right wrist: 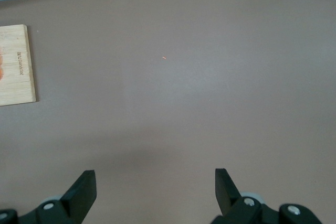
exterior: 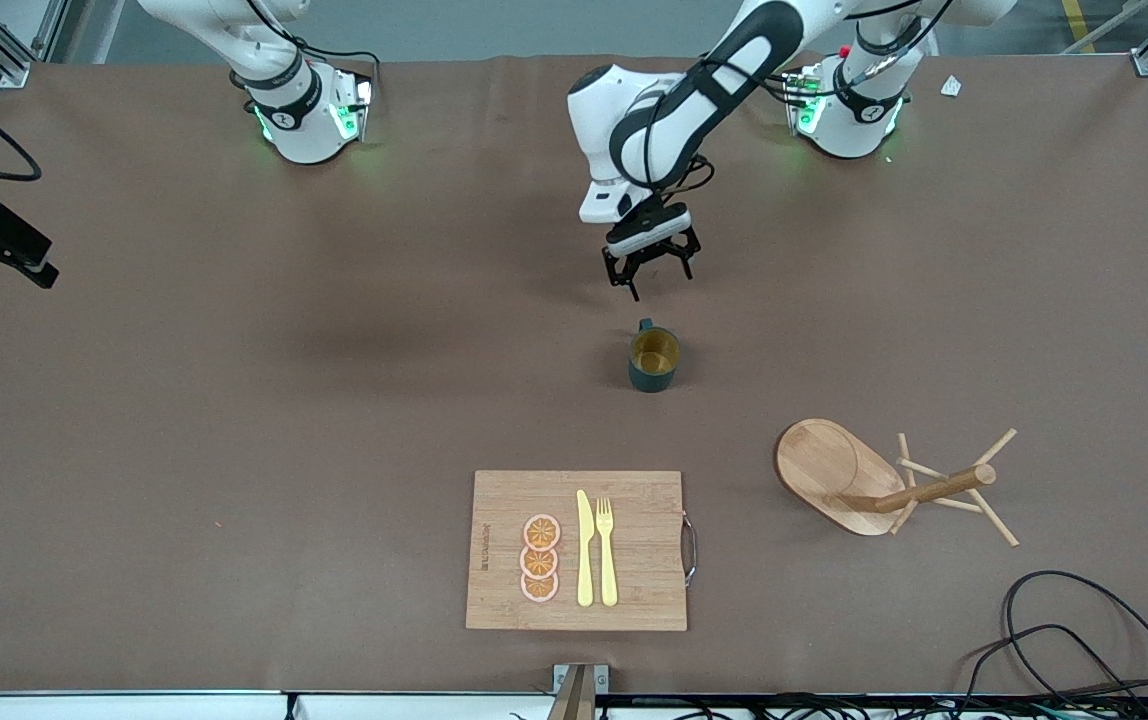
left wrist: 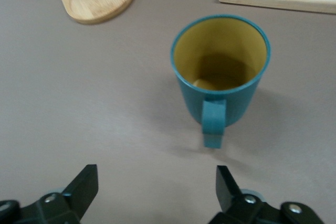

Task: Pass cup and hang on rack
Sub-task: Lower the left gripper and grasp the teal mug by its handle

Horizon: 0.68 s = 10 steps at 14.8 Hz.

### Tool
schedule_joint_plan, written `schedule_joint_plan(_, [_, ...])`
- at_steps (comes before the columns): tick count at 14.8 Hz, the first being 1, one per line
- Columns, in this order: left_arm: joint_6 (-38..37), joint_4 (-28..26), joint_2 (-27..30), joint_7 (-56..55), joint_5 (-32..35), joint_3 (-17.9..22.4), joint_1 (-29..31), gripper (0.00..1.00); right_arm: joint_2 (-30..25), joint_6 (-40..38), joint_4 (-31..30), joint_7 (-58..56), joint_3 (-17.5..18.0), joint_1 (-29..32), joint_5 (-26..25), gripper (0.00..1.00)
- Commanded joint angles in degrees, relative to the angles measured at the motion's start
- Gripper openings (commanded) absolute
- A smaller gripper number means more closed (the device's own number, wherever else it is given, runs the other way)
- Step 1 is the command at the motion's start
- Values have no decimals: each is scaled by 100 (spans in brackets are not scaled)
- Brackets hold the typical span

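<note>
**A:** How do you think the cup (exterior: 654, 360) will handle?

**B:** I judge it light and stiff, probably with a smooth, a bit slippery wall. It stands upright on the table (exterior: 234, 400), just below and ahead of my left gripper (exterior: 650, 268), with its handle turned toward the fingers (left wrist: 84, 187). These are spread wide and hold nothing.

**A:** Where would you take hold?

**B:** On the rim, one finger inside and one outside, beside the handle. Then the loop stays free for a peg of the rack (exterior: 894, 480).

**A:** And how does it look?

**B:** It is a small dark teal mug, mustard yellow inside, and empty. The rack is of light wood. It stands on its base, well apart from the gripper, toward the left arm's end of the table.

**A:** The other arm?

**B:** It waits. My right gripper (right wrist: 155, 195) hangs over bare table, also spread and empty, with the cutting board (right wrist: 16, 66) well away from it.
</note>
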<state>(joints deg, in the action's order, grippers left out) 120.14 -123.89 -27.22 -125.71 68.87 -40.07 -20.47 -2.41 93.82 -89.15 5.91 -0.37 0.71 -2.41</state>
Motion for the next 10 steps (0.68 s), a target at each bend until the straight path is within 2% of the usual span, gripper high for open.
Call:
schedule_joint_plan(1, [89, 49, -283, -743, 740, -19, 0, 89, 13, -4, 47, -11, 46, 87, 118, 100])
schedule_joint_plan(3, [97, 67, -371, -753, 961, -19, 0, 83, 13, -13, 47, -11, 46, 78, 118, 100])
schedule_joint_plan(6, [97, 40, -590, -815, 1996, -10, 96, 83, 13, -13, 47, -11, 46, 78, 118, 100])
schedule_joint_plan(10, [97, -30, -609, -877, 2386, -1, 166, 85, 13, -21, 38, -3, 46, 78, 127, 100])
